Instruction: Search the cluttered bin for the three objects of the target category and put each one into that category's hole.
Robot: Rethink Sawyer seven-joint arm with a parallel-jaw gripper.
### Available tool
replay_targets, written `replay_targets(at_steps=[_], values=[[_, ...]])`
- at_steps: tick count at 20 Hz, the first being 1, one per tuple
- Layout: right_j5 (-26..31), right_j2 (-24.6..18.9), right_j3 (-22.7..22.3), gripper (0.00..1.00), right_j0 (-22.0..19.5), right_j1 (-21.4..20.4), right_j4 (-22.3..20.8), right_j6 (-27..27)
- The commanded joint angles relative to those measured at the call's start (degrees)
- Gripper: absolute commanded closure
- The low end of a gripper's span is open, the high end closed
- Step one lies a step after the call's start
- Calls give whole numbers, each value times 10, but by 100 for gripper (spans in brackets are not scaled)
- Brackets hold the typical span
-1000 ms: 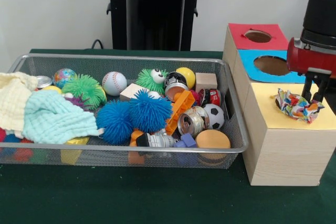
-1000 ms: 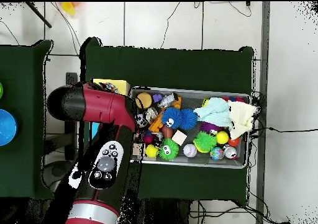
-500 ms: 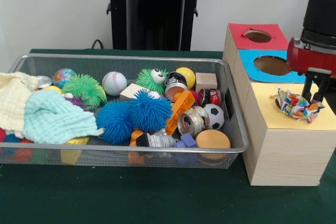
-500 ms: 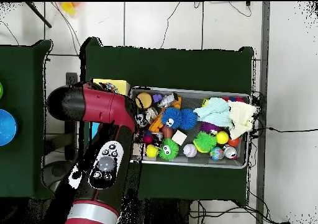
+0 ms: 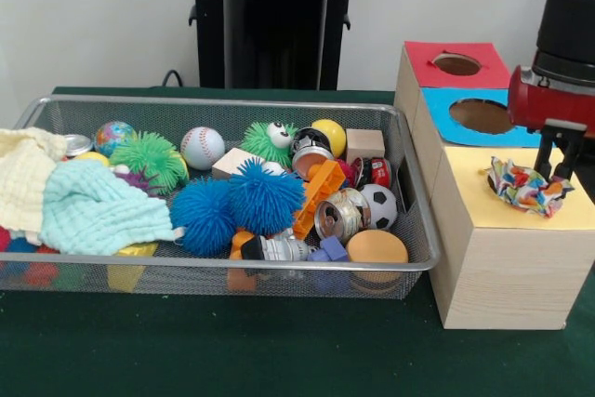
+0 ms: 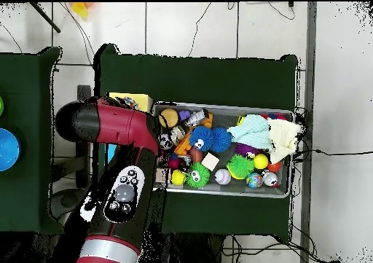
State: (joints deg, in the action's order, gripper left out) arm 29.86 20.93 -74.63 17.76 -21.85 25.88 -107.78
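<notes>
Change since earlier frames: nothing in the bin is shifting; the arm is staying over the box and the crumpled cloth is lying in the same spot on the yellow panel.

Gripper [image 5: 559, 157]: it is hanging from the red and black arm [image 5: 563, 53] over the far right part of the yellow panel. Its dark fingers are standing slightly apart and are closing on nothing; the lower tips are partly hidden behind the cloth.

Crumpled cloth [image 5: 525, 187]: a multicoloured patterned scrap is sitting bunched on the yellow panel [image 5: 521, 206], covering where that panel's opening would be. It is lying just in front of and to the left of the gripper in the front view; whether they are touching I cannot tell.

Box [image 5: 497, 271]: a pale wooden box is standing just to the right of the bin, with a red panel hole [image 5: 456, 64] at the far end, a blue panel hole [image 5: 481, 115] in the middle, and the yellow panel nearest.

Bin [image 5: 223, 270]: a wire mesh tray is resting on the green table cover [image 5: 279, 350].

Bin contents, left side: a pale yellow cloth [image 5: 20, 174] and a mint cloth [image 5: 93, 209] are lying heaped together.

Bin contents, middle: two blue spiky balls [image 5: 240, 204] are sitting side by side, with a green spiky ball [image 5: 149, 159], a baseball [image 5: 202, 147] and a globe ball [image 5: 113, 136] behind them.

Bin contents, right side: a small soccer ball [image 5: 378, 205] and a metal can [image 5: 339, 216] are lying near the box-side wall.

Overhead view: the arm is covering most of the box, so the gripper is not showing there.
</notes>
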Motion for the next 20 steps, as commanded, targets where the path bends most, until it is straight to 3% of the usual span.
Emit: replay_targets(at_steps=[1,20], values=[[-59,-75,-96,100,-7,11,12,-128],[-105,-94,-131,100,-11,17,11,-127]])
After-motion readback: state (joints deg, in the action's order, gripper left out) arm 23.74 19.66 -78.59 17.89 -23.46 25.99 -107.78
